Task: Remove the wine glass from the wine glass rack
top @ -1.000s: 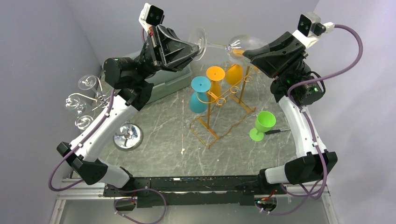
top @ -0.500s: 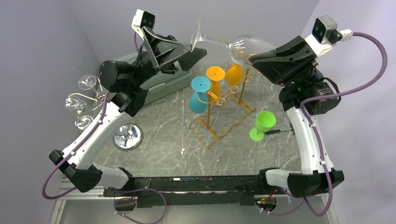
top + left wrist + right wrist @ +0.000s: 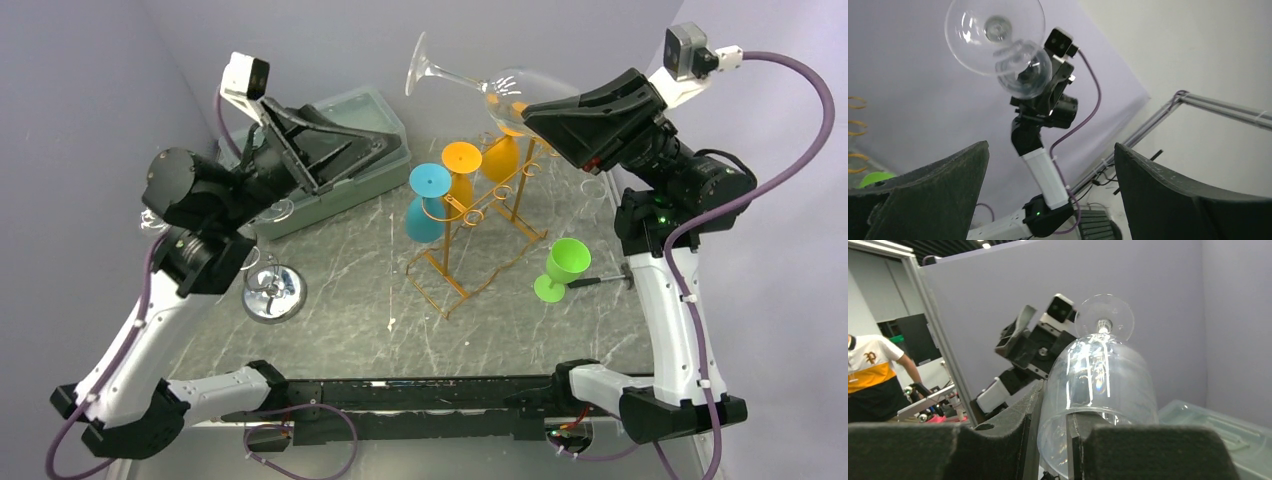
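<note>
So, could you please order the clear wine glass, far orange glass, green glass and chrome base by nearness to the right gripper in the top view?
1. clear wine glass: held in the right gripper, back centre.
2. far orange glass: hanging just beneath.
3. green glass: standing, right side.
4. chrome base: left side.

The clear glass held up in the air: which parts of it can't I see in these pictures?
- Top view: the glass has its mouth end hidden under the right gripper.
- Right wrist view: its rim, cut off by the bottom edge and the fingers.
- Left wrist view: its stem, end-on behind the foot; the grip is too small to see.
</note>
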Controlling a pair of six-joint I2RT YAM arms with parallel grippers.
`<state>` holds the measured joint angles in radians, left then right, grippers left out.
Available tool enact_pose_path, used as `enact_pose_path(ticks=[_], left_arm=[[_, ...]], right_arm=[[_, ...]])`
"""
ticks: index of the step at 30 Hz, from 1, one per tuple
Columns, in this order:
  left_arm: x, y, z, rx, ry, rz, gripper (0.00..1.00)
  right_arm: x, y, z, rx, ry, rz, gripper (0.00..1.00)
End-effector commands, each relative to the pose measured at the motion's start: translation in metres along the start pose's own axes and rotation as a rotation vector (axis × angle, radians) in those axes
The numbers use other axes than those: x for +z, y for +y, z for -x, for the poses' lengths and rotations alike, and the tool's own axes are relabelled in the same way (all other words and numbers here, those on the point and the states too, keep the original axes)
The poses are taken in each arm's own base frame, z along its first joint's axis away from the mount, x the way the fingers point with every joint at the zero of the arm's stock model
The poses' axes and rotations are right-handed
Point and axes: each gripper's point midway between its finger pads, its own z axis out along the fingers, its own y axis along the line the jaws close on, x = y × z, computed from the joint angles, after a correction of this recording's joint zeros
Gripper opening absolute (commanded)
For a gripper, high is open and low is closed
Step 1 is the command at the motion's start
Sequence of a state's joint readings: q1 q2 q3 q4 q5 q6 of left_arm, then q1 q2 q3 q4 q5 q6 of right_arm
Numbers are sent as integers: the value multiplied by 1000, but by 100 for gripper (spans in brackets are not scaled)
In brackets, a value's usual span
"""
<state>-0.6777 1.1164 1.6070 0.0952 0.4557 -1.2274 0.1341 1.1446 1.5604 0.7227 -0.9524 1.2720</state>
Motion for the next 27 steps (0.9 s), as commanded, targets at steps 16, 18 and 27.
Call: enact_pose_path(ticks=[16, 18, 27], left_arm=[[-72, 42, -1, 393, 59, 430, 100], [-77, 42, -1, 420, 67, 443, 99], [-88, 52, -5, 504, 140, 497, 99]], right_arm=[[0, -47, 7, 67, 33, -302, 0], [-2, -49, 4, 125, 53, -341, 0], [-7, -59, -6, 366, 135, -506, 0]])
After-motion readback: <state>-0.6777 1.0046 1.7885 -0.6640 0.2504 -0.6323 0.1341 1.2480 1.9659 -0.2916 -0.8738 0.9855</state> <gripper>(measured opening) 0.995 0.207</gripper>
